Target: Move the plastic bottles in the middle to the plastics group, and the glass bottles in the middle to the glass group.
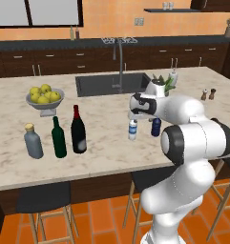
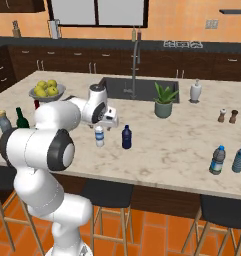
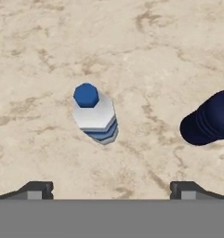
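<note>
Looking at how these would handle, biggest first: the near-black wine bottle [image 1: 78,131] with the dark red neck was the tall heavy one, rigid glass, smooth and probably slippery, and it'd break if it tipped. It stood upright on the worktop [image 1: 107,124] just beside the slim dark green wine bottle [image 1: 58,138] and near the squat grey bottle [image 1: 33,142] with the tan stopper, so my guess was it already sat with the glass lot. If it needed lifting I'd take it around the body below the shoulder, not the thin neck.

The small water bottle [image 3: 95,116] was the one actually under the gripper [image 3: 111,188]. Clear-white body, blue cap, blue label band, upright, roughly mid-worktop in front of the sink. I'd reckon it was light and a bit squashy, easy to knock over, so a gentle squeeze on the body just under the shoulder looked safest. A dark blue bottle [image 3: 208,118] stood near it on one side, apart from it but near enough to bump.

Jaws were spread wide with nothing between them, hovering above the water bottle, tips on either side of it in the hand view
</note>
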Available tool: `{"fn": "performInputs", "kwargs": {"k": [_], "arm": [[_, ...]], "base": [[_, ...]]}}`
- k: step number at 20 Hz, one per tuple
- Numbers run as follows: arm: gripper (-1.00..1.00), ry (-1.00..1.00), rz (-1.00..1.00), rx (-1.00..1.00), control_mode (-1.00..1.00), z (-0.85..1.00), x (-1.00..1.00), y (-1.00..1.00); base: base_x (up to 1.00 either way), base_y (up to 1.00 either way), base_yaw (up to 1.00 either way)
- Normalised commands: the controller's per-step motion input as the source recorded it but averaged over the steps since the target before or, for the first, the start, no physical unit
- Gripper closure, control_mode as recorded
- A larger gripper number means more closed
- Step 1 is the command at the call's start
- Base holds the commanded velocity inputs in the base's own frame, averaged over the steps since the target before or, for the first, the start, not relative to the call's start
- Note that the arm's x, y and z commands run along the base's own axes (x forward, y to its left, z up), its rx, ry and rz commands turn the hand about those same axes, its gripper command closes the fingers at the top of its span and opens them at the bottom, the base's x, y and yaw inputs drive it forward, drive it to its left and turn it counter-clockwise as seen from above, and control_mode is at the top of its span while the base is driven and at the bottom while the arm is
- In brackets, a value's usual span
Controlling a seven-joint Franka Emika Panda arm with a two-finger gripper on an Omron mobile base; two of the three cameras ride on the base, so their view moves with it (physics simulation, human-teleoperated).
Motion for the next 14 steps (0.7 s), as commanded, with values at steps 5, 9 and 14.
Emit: {"fn": "performInputs", "kwargs": {"k": [5, 9, 14], "arm": [[-1.00, -0.04, 0.00, 0.00, -1.00, -0.13, 0.09, 0.18], [-1.00, -0.08, -0.02, -0.03, -1.00, -0.09, 0.22, 0.00], [-1.00, -0.04, -0.02, -0.01, -1.00, -0.07, 0.14, 0.06]], "base": [[0.00, 0.00, 0.00], [0.00, 0.00, 0.00], [0.00, 0.00, 0.00]]}}
